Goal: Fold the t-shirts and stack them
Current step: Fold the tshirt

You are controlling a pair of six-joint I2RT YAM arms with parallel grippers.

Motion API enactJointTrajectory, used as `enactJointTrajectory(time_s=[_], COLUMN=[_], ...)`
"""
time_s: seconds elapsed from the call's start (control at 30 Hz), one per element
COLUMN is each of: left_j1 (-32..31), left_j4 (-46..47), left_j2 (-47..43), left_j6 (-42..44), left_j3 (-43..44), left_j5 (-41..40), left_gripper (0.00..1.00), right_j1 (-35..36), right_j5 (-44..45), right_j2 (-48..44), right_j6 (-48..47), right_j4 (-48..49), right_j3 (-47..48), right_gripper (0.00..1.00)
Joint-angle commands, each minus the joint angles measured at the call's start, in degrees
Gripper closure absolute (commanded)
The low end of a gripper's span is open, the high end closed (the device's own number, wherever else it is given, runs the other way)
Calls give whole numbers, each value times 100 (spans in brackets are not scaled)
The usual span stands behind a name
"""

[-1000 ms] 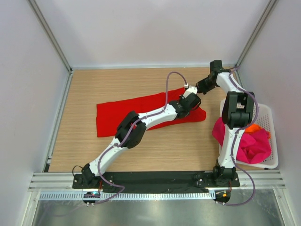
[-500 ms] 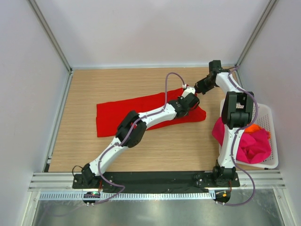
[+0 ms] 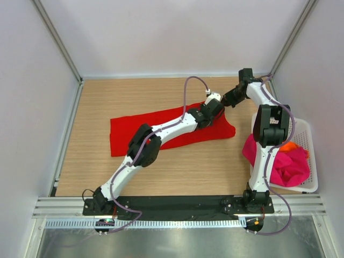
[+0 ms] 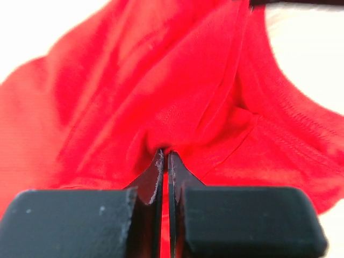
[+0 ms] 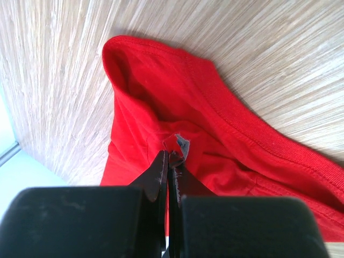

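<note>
Your left gripper (image 4: 165, 156) has its jaws pressed together on a raised fold of the red t-shirt (image 4: 177, 80); in the left wrist view the cloth bunches up into the fingertips. Your right gripper (image 5: 167, 156) is likewise closed, pinching a small tuck of the same shirt just inside the neckband, where a grey label shows beside the fingertips. In the top view you see the two grippers close together at the far right end of that shirt.

Count of items:
- Two grippers, both clamped on red cloth.
- Three t-shirts: one red, one magenta, one orange.
- One basket.

The red shirt lies on the wooden table (image 3: 204, 166) as a long band, running from left of centre across to the right. Its left part lies flat, and the left arm reaches over its middle.

The white lattice basket (image 3: 309, 126) stands at the table's right edge, beside the right arm's base. It holds two shirts. You see the magenta t-shirt (image 3: 290, 166) crumpled inside, with part of it spilling over the basket's left rim onto the table. Only a small patch of the orange t-shirt (image 3: 290, 145) shows at the magenta one's far side.
</note>
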Motion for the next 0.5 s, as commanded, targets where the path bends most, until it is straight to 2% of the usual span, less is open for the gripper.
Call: enactJointTrajectory(time_s=[0.0, 0.17, 0.47], left_j1=[126, 214, 416], left_j4=[25, -62, -290], left_j2=[-649, -728, -930], left_j6=[142, 151, 659], left_j3=[5, 5, -206], left_j5=[202, 633, 572], left_gripper=[100, 100, 100], right_j1=[51, 60, 86], right_j5=[89, 292, 292], right_j2=[-298, -474, -711], right_j6=[-209, -332, -122], right_j4=[-35, 44, 79], right_j3=[101, -92, -136], right_gripper=[99, 99, 99])
